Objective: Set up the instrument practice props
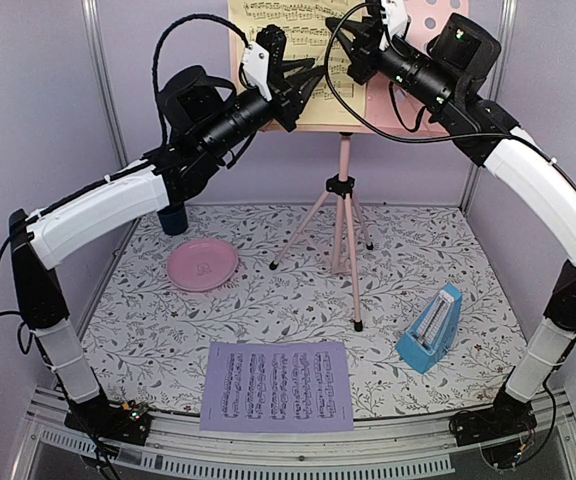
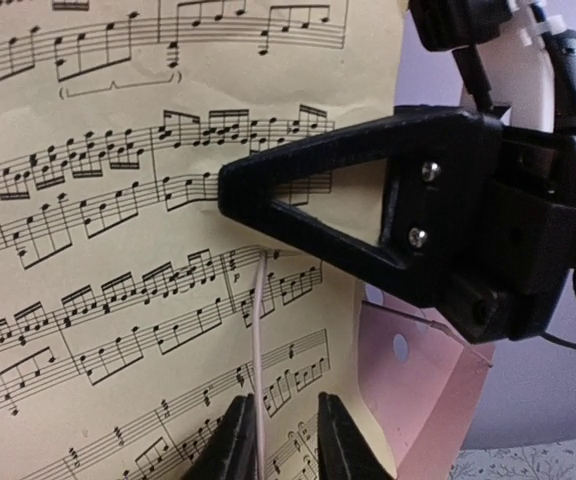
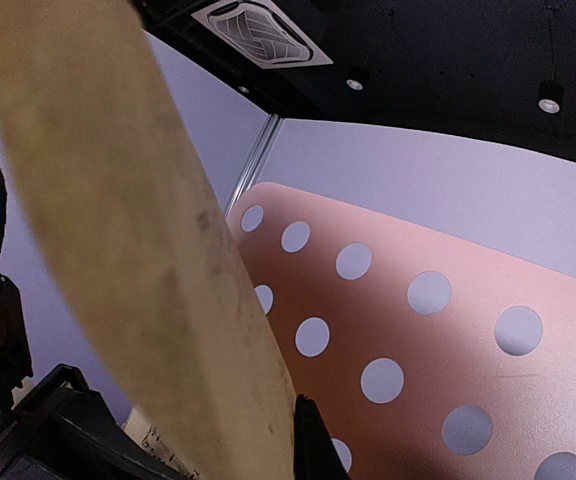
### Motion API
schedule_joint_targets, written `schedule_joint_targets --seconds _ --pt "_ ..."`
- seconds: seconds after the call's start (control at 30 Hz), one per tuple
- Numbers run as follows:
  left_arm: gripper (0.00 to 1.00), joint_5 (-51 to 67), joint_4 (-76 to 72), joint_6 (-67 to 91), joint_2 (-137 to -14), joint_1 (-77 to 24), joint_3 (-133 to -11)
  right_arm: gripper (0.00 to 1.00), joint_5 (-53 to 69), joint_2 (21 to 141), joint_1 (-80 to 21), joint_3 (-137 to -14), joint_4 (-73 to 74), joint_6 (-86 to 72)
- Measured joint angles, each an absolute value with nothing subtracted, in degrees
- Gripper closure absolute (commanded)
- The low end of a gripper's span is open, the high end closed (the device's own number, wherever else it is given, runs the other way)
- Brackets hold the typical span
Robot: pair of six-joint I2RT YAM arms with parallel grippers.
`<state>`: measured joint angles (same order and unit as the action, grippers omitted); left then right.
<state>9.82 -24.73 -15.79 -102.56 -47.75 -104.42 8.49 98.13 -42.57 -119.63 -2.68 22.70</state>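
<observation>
Above the floral tabletop [image 1: 448, 250], we see the yellow sheet [image 1: 288, 15], dense with black notes, lying against the pink music stand [image 1: 344, 165] and its perforated desk. The right gripper [image 2: 233, 195] pinches its edge; the left gripper [image 2: 280, 440] faces it, fingers apart.

Yellow sheet [image 1: 268, 20] stands upright against the pink stand [image 3: 423, 345] with its holey desk. The right gripper [image 1: 353, 60] is pinching its edge and the left gripper [image 1: 311, 82] is right in front of it. Lavender sheet [image 1: 276, 385] lies flat and the blue metronome [image 1: 431, 328] stands upright, both far below the grippers.
</observation>
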Motion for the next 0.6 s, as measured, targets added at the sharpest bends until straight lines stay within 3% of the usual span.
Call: schedule_joint_targets --seconds 0.17,0.4,0.6 --pt "0.61 9.63 -25.43 -16.16 -101.32 -48.1 -102.85 0.97 8.27 98.8 -42.57 -119.63 -2.96 22.76" --pt "0.48 9.15 -26.44 -16.47 -98.96 -48.53 -100.79 0.63 7.14 98.89 -42.37 -119.63 -3.16 23.11" --pt "0.46 7.86 -27.24 -16.69 -96.57 -49.15 -98.32 0.42 5.85 98.89 -42.33 -119.63 -3.77 23.33"
